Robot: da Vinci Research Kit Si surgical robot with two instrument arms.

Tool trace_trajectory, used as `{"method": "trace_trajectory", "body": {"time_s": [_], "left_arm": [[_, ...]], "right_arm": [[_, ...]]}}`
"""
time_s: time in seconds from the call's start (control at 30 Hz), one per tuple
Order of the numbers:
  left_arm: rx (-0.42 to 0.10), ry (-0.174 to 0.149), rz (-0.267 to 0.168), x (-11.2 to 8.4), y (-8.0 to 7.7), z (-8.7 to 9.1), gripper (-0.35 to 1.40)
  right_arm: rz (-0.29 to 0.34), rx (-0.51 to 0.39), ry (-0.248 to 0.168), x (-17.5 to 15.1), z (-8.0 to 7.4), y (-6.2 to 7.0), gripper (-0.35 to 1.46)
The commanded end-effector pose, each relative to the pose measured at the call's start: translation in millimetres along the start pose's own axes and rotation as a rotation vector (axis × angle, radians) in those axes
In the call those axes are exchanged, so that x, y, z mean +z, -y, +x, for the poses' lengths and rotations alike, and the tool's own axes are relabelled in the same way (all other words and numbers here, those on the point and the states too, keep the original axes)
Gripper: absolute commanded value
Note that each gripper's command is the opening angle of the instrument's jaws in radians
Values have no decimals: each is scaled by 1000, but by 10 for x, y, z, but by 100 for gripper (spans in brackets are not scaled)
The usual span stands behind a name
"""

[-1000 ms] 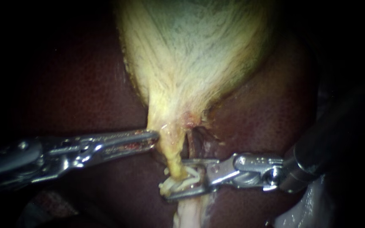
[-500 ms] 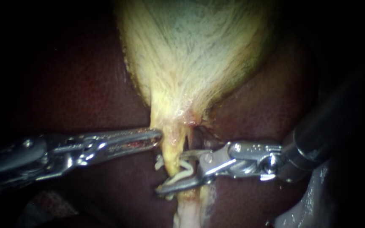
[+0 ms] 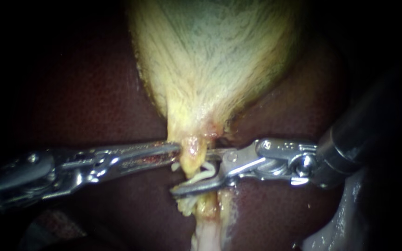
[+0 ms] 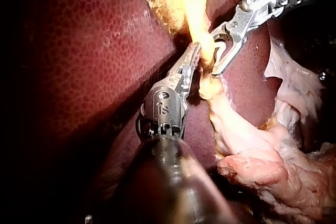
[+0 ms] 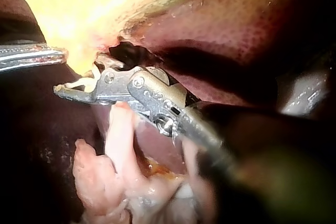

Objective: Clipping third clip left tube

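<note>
Below the gallbladder (image 3: 219, 60), the right tool (image 3: 188, 172) straddles the tube (image 3: 191, 148), jaws spread around an unclosed clip (image 3: 204, 170); squeezing it remains.

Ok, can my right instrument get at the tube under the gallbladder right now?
Probably yes: the right instrument has its open jaws either side of the tube, a white clip between them; the left instrument, opposite, isn't blocking.
</note>
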Motion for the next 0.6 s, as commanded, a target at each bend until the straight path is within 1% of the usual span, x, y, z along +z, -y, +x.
{"method": "trace_trajectory", "body": {"time_s": [0.03, 0.07, 0.13, 0.2, 0.23, 0.4, 0.6], "left_arm": [[0, 0, -1, 0, 0, 0, -35], [0, 0, -1, 0, 0, 0, -35], [0, 0, -1, 0, 0, 0, -35], [0, 0, -1, 0, 0, 0, -35], [0, 0, -1, 0, 0, 0, -35], [0, -1, 2, 1, 0, 0, -35], [0, -1, 2, 2, 0, 0, -35]], "right_arm": [[0, 0, 0, 0, -1, 0, 35], [-1, 0, 0, 0, -1, -1, 28], [0, -1, 1, -2, -3, -2, -3], [0, -2, 1, -4, -5, -3, -29], [0, -2, 1, -5, -6, -4, -35], [-3, -3, 1, -8, -10, -8, -35], [-4, -6, 1, -5, -14, -8, -35]]}}
